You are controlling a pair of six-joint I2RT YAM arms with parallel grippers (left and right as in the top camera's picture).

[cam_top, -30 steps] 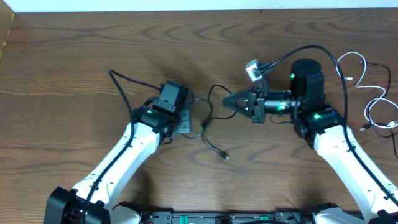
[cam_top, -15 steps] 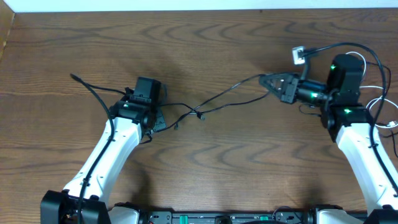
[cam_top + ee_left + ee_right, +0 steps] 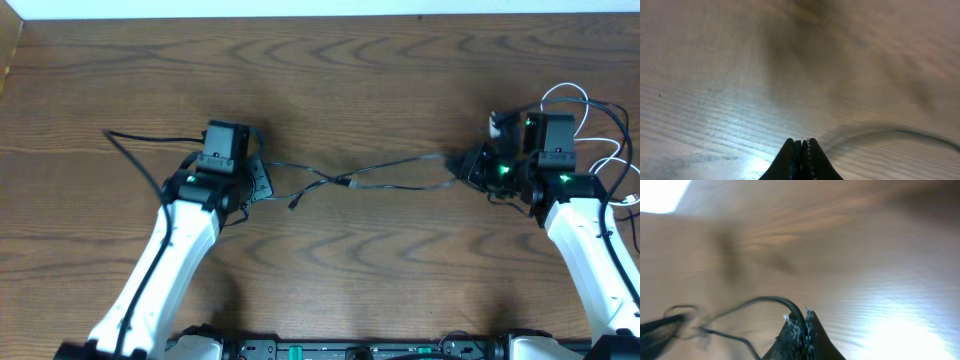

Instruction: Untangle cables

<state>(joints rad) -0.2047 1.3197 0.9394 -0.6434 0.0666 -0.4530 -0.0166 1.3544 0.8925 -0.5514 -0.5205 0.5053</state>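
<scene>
Black cables (image 3: 390, 170) stretch low over the wooden table (image 3: 330, 80) between my two grippers, with a small knot (image 3: 345, 181) near the middle and a loose plug end (image 3: 293, 205) hanging down at the left. My left gripper (image 3: 258, 182) is shut at the cables' left end; in its wrist view the jaws (image 3: 803, 142) are pressed together and a blurred black cable (image 3: 890, 132) trails off to the right. My right gripper (image 3: 458, 165) is shut on the right end. In the right wrist view a black cable (image 3: 765, 300) arches into the shut right gripper (image 3: 804, 317).
A white cable (image 3: 563, 93) loops on the table at the far right, behind the right arm, with more thin cords (image 3: 605, 165) beside it. A thick black wire (image 3: 135, 150) trails from the left arm.
Both arms have moved further apart, the left one leftward and the right one rightward. The black cables between them are drawn out straighter and lower than before.
</scene>
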